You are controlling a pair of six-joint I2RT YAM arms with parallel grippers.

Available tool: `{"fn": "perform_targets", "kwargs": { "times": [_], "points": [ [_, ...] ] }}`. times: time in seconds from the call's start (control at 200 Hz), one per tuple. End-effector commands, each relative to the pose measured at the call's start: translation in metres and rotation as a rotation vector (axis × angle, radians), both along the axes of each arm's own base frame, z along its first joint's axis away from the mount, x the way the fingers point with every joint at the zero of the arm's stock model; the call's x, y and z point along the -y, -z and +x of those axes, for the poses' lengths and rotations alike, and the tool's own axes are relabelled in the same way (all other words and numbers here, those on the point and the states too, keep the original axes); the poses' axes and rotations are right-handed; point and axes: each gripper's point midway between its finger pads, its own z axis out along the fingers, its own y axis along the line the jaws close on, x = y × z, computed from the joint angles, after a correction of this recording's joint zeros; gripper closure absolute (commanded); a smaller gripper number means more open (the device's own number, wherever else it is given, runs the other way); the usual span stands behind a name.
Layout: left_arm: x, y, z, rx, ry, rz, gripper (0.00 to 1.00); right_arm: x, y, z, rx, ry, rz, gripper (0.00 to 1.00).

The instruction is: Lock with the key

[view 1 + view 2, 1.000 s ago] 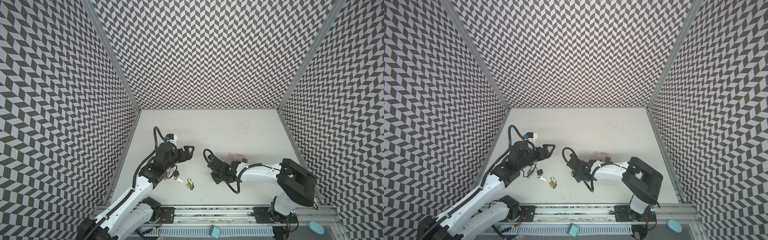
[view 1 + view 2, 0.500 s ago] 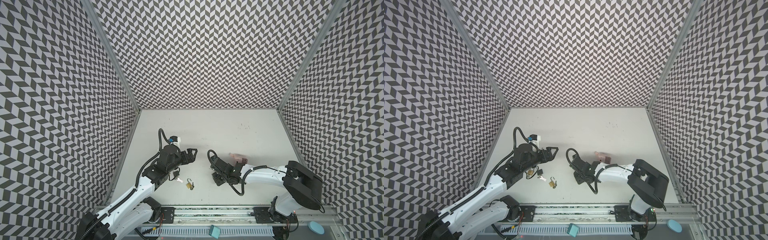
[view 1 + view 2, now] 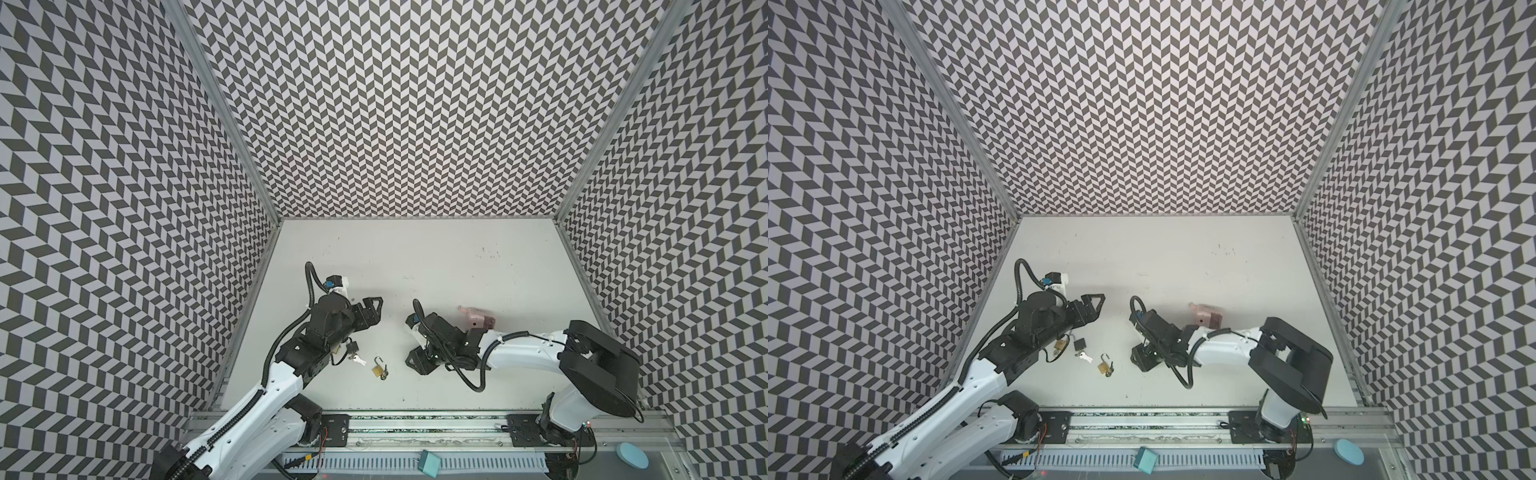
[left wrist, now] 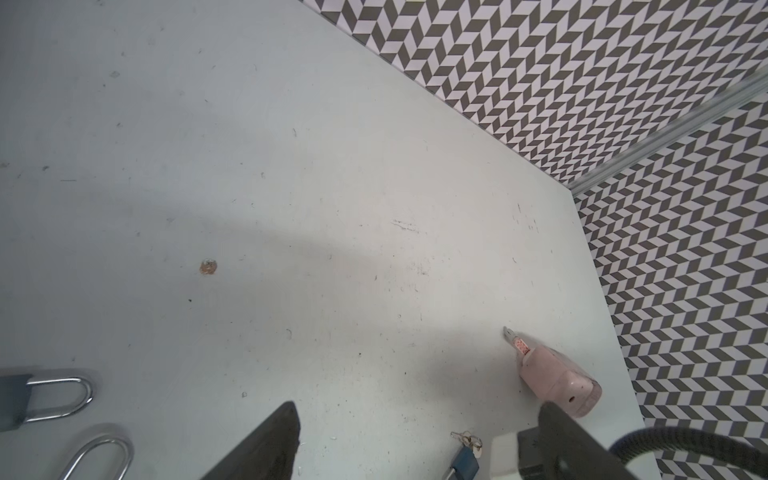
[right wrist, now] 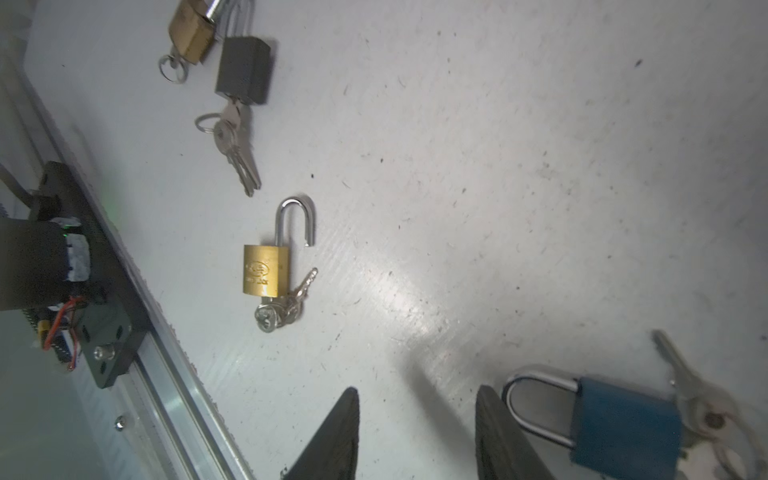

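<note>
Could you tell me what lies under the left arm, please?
In a top view a brass padlock pokes out beneath it, beside a black padlock; the arm hides the brass one's shackle.

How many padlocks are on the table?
4: open brass padlock front middle; black padlock and second brass padlock by the left arm; blue padlock beside the right gripper. Others may be hidden.

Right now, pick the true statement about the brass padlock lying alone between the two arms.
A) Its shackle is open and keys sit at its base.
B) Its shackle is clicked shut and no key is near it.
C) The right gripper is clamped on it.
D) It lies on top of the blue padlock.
A: the brass padlock lies flat with one end of its shackle free of the body, and the keys sit at its keyhole end.
</note>
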Motion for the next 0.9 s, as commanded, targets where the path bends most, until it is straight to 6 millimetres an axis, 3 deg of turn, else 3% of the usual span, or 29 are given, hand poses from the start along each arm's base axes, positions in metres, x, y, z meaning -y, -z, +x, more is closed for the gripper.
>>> {"fn": "perform_targets", "kwargs": {
  "times": [0.0, 0.095, 0.21, 0.3, 0.421, 0.571, 0.696, 0.896],
  "points": [
    [0.005, 0.006, -0.002, -0.022, 0.037, -0.012, 0.12, -0.003, -0.066, 0.025, 0.231, -0.005, 0.153, 0.57],
    [0.016, 0.006, 0.000, -0.017, 0.088, -0.014, 0.14, 0.020, -0.096, 0.040, 0.398, 0.054, 0.167, 0.54],
    [0.041, 0.008, -0.001, -0.025, 0.168, -0.013, 0.15, 0.044, -0.113, 0.060, 0.565, 0.113, 0.149, 0.44],
    [0.060, 0.012, -0.006, -0.036, 0.224, -0.040, 0.15, 0.056, -0.117, 0.063, 0.660, 0.089, 0.141, 0.41],
    [0.070, 0.020, -0.012, -0.053, 0.264, -0.087, 0.16, 0.061, -0.113, 0.055, 0.791, -0.093, 0.044, 0.37],
    [0.061, 0.026, -0.009, -0.072, 0.240, -0.089, 0.16, 0.060, -0.089, 0.038, 0.808, -0.458, -0.122, 0.36],
    [0.046, 0.020, -0.002, -0.070, 0.236, -0.167, 0.18, 0.055, -0.070, 0.018, 0.750, -0.745, -0.142, 0.39],
    [0.010, 0.001, 0.008, -0.047, 0.181, -0.152, 0.18, 0.048, -0.057, 0.029, 0.761, -0.945, -0.119, 0.41]
  ]
}}
